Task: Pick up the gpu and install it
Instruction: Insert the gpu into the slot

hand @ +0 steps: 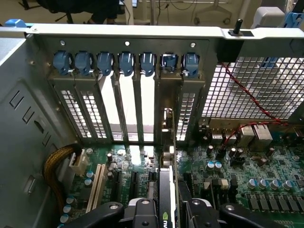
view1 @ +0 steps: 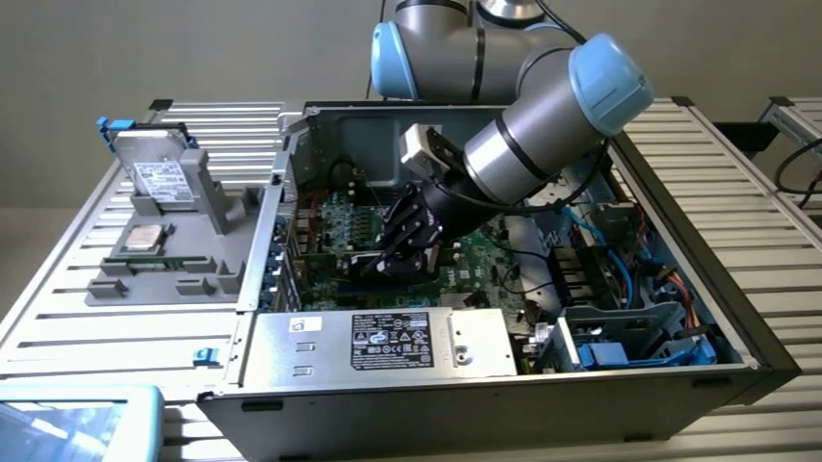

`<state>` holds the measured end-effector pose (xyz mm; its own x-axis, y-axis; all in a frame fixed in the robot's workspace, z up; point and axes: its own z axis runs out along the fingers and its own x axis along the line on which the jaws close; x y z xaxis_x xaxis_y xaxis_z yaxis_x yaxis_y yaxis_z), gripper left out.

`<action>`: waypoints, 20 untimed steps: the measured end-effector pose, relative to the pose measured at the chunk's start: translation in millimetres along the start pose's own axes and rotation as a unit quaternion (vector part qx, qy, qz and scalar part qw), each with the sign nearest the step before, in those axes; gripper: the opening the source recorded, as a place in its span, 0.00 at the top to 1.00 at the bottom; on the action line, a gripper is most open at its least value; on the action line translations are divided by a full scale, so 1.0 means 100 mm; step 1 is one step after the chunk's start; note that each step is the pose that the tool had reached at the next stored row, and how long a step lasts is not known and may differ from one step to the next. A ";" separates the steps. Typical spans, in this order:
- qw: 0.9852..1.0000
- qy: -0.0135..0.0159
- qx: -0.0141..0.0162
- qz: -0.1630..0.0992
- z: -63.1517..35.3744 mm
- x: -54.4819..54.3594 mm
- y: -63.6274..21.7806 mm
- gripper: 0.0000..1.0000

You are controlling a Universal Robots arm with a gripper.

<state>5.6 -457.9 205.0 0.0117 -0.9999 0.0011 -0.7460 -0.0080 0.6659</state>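
Observation:
My gripper [view1: 389, 252] reaches down into the open computer case [view1: 719, 318], over the green motherboard [view1: 495, 252]. It is shut on the gpu [view1: 372, 267], which stands on edge near the case's rear slot wall. In the wrist view the gpu [hand: 166, 187] appears edge-on between the two black fingers [hand: 142, 212], running straight toward the rear wall. Its silver bracket [hand: 166, 121] stands upright against one expansion-slot opening, below a blue latch [hand: 169, 61]. How deep the card's lower edge sits in the motherboard slot is hidden.
A silver hard drive [view1: 161, 178] stands on a grey fixture [view1: 167, 265] at the exterior view's left. The power supply [view1: 385, 342] fills the case's near side, and a drive cage with blue cables [view1: 636, 337] sits at the right. A braided cable [hand: 57, 166] and a white slot [hand: 97, 187] are left of the card in the wrist view.

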 end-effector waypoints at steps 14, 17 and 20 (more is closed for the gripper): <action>1.000 0.000 0.000 0.000 0.001 0.00 0.000 0.72; 1.000 0.000 0.000 0.000 -0.003 0.00 -0.005 0.72; 1.000 0.000 0.000 0.000 -0.003 0.00 -0.004 0.72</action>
<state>6.1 -458.2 204.9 0.0120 -0.9999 0.0003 -0.7464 -0.0088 0.6655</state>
